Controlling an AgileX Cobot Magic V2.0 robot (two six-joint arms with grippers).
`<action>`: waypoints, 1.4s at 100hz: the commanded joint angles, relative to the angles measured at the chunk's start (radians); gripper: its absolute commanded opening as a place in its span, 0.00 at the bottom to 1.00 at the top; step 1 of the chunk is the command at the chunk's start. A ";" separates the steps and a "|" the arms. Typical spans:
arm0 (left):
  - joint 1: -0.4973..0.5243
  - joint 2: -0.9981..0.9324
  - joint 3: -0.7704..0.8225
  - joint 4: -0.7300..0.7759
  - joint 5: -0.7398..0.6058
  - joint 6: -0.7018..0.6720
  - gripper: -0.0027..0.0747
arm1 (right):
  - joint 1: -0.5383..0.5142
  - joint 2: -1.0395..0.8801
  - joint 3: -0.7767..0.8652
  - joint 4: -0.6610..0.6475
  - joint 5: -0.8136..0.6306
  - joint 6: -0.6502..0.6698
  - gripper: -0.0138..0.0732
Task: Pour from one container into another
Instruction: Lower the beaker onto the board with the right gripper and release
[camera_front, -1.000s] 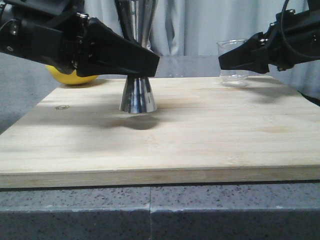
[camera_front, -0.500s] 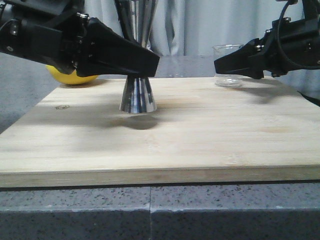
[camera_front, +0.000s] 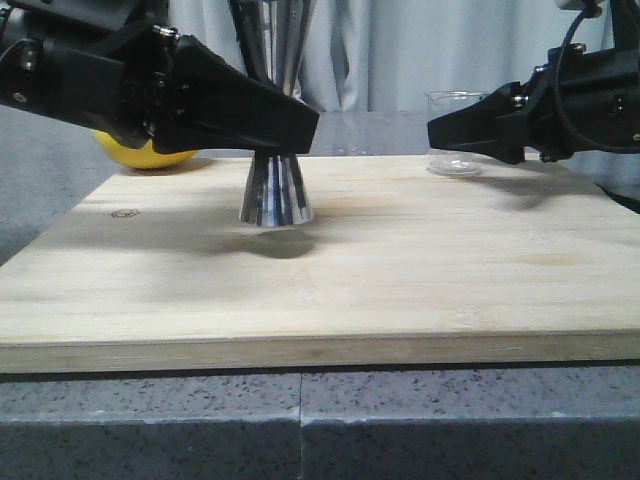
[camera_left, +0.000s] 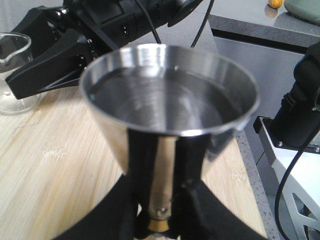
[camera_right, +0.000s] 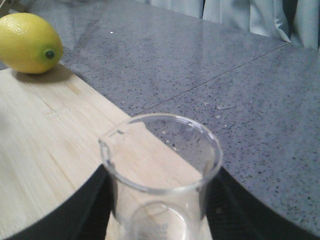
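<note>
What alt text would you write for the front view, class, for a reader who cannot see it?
The left gripper grips a steel jigger at its waist, holding it just above a wooden board, while the right gripper holds a clear glass beaker near the board's far right edge. A lemon lies behind the left arm.

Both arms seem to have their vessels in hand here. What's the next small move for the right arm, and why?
Probably let go of the beaker where it stands. The right gripper is shut on the beaker, upright near the wooden board's far right edge, well apart from the jigger that the left gripper holds at its waist, lifted off the board.
</note>
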 joint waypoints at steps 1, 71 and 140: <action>-0.009 -0.047 -0.027 -0.048 -0.059 -0.006 0.03 | -0.004 -0.032 -0.009 0.010 -0.030 -0.011 0.32; -0.009 -0.047 -0.027 -0.048 -0.059 -0.006 0.03 | -0.004 -0.030 0.057 0.021 -0.030 -0.045 0.32; -0.009 -0.047 -0.027 -0.048 -0.059 -0.006 0.03 | -0.004 -0.030 0.061 0.025 0.015 -0.045 0.51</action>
